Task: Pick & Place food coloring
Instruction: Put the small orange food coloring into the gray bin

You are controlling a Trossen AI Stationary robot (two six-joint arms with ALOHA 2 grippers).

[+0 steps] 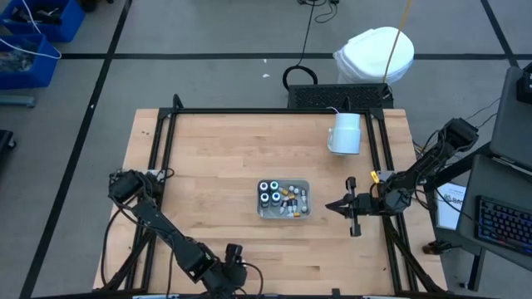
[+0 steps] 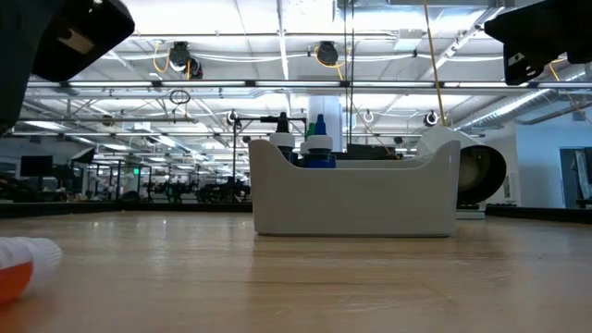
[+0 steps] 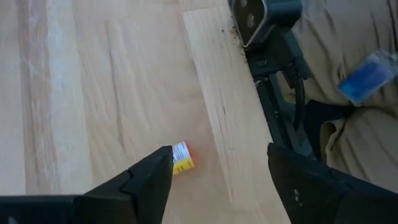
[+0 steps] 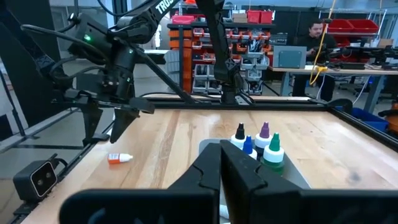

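Pale wood boards make up the counter [image 1: 216,166], framed by black rails. Most of the food coloring [image 1: 287,198] stands packed in a pale grey tray [image 1: 283,213] near the counter's middle: four dark pots with pale ringed tops on one side, small white-capped dropper bottles on the other. In the right wrist view, blue, purple, green and black-tipped bottles [image 4: 261,144] rise above the tray's rim. One orange bottle [image 3: 181,157] with a white cap lies on its side alone near the counter's front edge, well apart from the tray. The left tool [image 3: 217,168] hovers over that stray bottle, its fingers spread wide, not touching it. The right tool [image 1: 342,207] sits just beside the tray's right end, fingers pressed together. A white mug [image 1: 346,134] lies toward the back right of the counter.
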